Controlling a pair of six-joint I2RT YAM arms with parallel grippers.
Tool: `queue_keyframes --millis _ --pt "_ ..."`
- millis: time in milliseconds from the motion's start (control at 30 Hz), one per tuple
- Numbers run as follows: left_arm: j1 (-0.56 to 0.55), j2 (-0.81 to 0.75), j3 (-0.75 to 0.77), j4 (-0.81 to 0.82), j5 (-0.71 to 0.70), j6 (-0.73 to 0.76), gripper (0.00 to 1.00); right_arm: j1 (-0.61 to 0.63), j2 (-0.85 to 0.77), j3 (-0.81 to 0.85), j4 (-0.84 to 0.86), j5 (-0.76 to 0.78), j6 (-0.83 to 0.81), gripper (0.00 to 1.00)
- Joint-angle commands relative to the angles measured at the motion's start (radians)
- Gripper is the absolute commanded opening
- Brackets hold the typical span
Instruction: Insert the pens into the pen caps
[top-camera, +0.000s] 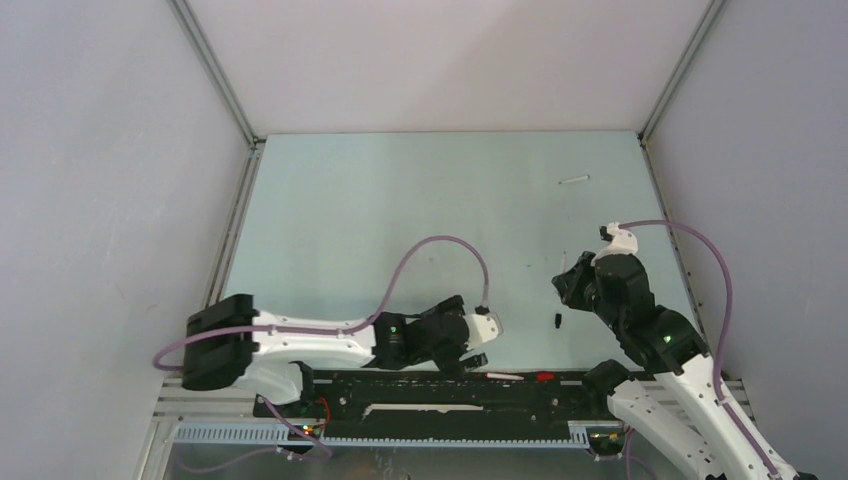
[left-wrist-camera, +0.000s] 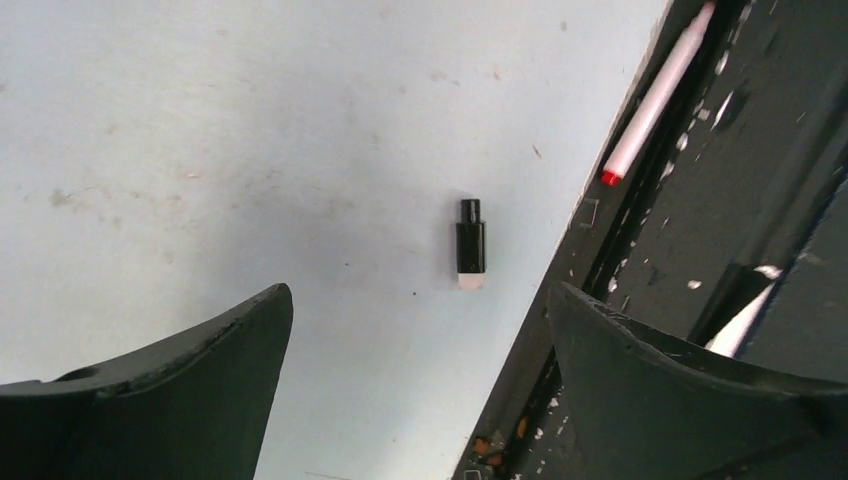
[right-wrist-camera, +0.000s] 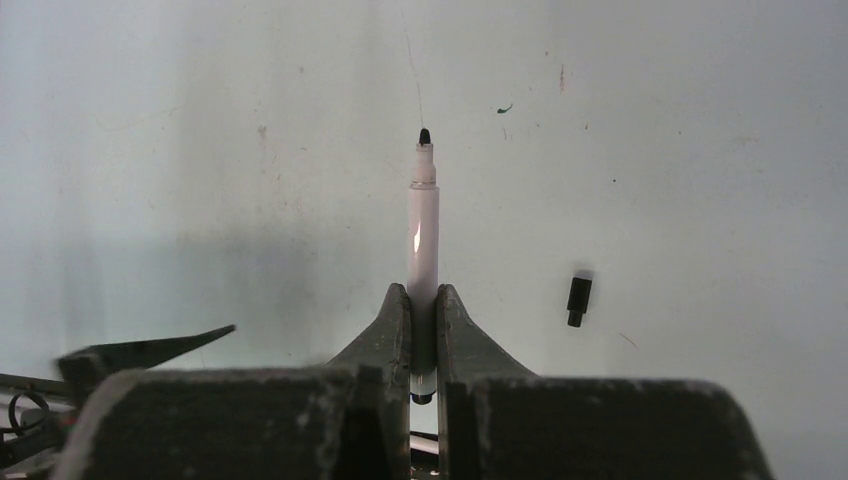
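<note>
My right gripper (right-wrist-camera: 423, 292) (top-camera: 563, 284) is shut on a white pen (right-wrist-camera: 422, 230) whose black tip points away from the wrist, above the table. A small black pen cap (right-wrist-camera: 578, 297) (top-camera: 557, 321) lies loose on the table on the near side of that pen. In the left wrist view a black pen cap (left-wrist-camera: 470, 246) with a pale end lies on the table ahead of my left gripper (left-wrist-camera: 420, 300) (top-camera: 486, 346). The left gripper is open and nothing is between its fingers. Another white pen (top-camera: 573, 180) lies far back on the right.
A white pen with a red tip (left-wrist-camera: 658, 98) rests on the black rail (left-wrist-camera: 720, 200) along the table's near edge, right beside the left gripper. Grey walls close in the table on the left, right and back.
</note>
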Motion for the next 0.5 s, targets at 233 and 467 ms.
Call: queue_keyframes --millis 233,467 --pt "0.037 -0.216 -0.259 0.309 -0.288 -0.836 1.00 0.004 -0.008 0.001 0.002 0.054 0.051 0.00" --pt "-0.073 -0.121 -0.051 -0.036 -0.332 -1.066 0.88 0.004 -0.045 0.009 -0.055 0.138 0.076 0.00"
